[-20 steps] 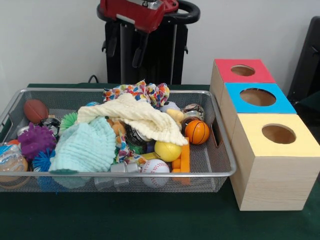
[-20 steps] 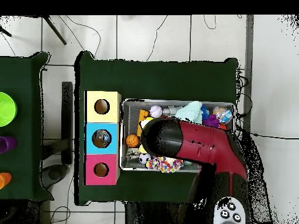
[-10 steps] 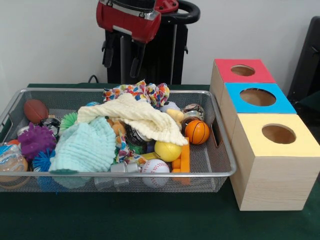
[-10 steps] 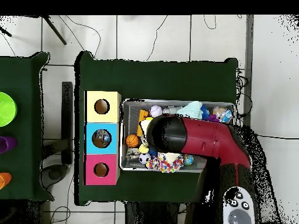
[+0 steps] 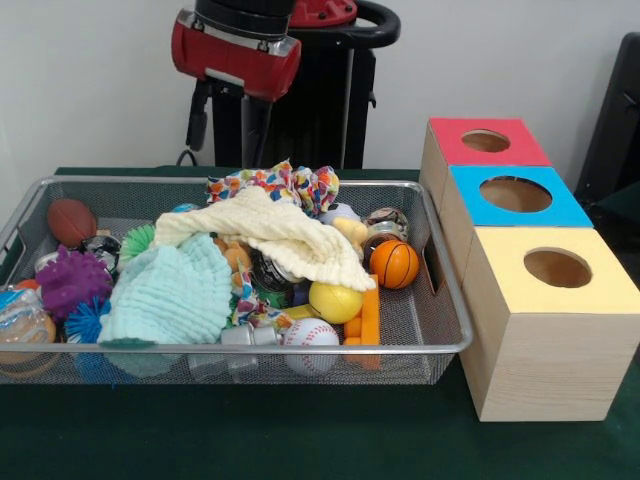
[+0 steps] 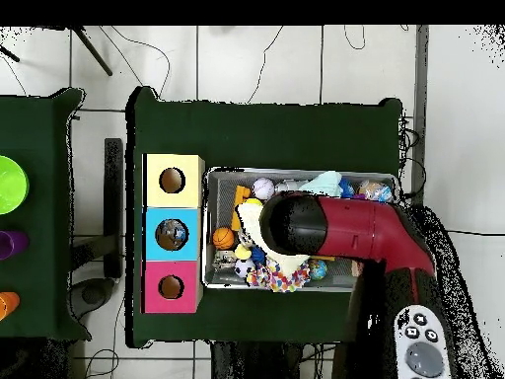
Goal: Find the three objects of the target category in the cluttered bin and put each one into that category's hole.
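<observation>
Front view: gripper (image 5: 228, 125) hangs empty above the wire bin's (image 5: 440, 345) far rim, fingers spread apart. Looks like the search step; I can't tell the target category. The balls sit in the open, like the basketball (image 5: 395, 264) and baseball (image 5: 311, 335), but the cream cloth (image 5: 285, 235) likely needs shifting next. Overhead view: arm (image 6: 335, 229) covers the bin's middle, three hole boxes (image 6: 173, 234) just beside it, dark green tabletop (image 6: 266, 133), tiled floor around.
</observation>
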Robot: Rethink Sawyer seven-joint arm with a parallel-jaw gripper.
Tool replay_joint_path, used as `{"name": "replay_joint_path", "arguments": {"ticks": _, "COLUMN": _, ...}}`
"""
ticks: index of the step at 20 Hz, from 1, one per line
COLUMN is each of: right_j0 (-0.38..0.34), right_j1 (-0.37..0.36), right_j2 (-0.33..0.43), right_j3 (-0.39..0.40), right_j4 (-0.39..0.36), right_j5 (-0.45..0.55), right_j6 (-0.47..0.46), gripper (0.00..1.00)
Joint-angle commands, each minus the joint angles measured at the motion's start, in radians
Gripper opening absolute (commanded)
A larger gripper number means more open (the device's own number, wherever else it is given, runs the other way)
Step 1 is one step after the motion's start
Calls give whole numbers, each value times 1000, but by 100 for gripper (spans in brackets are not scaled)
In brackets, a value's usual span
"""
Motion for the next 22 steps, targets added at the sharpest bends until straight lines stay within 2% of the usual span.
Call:
{"name": "replay_joint_path", "arguments": {"ticks": 1, "right_j0": -62, "right_j1": 29, "right_j2": 166, "right_j3": 84, "right_j4": -109, "right_j5": -31, "right_j6": -305, "gripper": 100}}
{"name": "replay_joint_path", "arguments": {"ticks": 12, "right_j0": -102, "right_j1": 65, "right_j2": 221, "right_j3": 43, "right_j4": -218, "right_j5": -34, "right_j6": -287, "gripper": 100}}
{"name": "replay_joint_path", "arguments": {"ticks": 22, "right_j0": -178, "right_j1": 113, "right_j2": 288, "right_j3": -6, "right_j4": -311, "right_j5": -49, "right_j6": -318, "gripper": 100}}
